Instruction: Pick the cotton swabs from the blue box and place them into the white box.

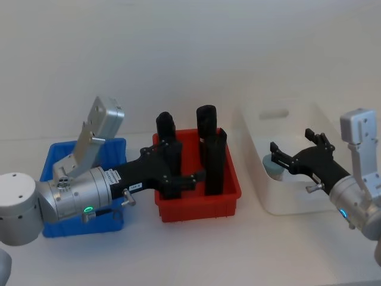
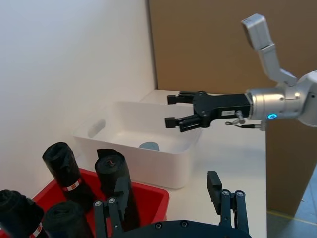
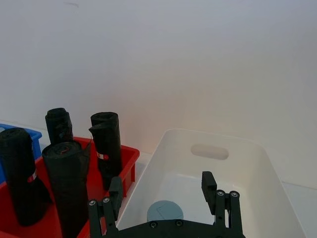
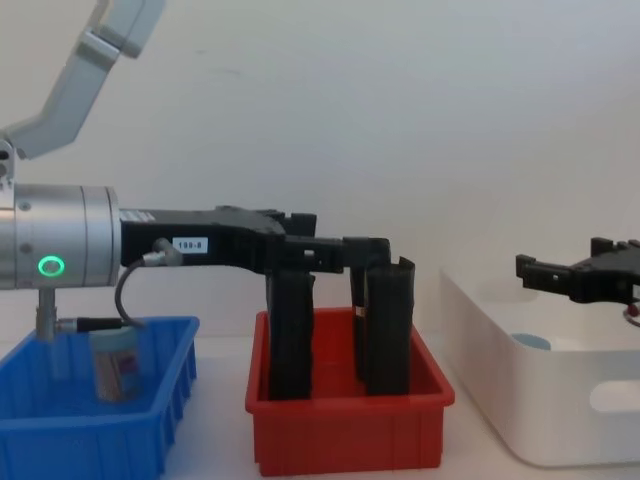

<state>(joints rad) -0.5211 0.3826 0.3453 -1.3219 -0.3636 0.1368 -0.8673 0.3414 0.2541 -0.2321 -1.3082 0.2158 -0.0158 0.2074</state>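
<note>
Over the smooth, round-cornered white box (image 1: 286, 202) the right gripper (image 1: 290, 143) hangs, fingers spread and empty; beneath it a cotton swab tub (image 3: 165, 212), a small cylinder, stands upright on the box floor, long axis vertical, pale blue lid up; the left gripper (image 4: 345, 238), likewise spread and empty, reaches across the red bin (image 4: 345, 435) of black rolls (image 4: 388, 325); the chest view shows a second tub (image 4: 117, 368) upright in the ribbed blue box (image 4: 100, 440), where the head view has the left arm in front.
</note>
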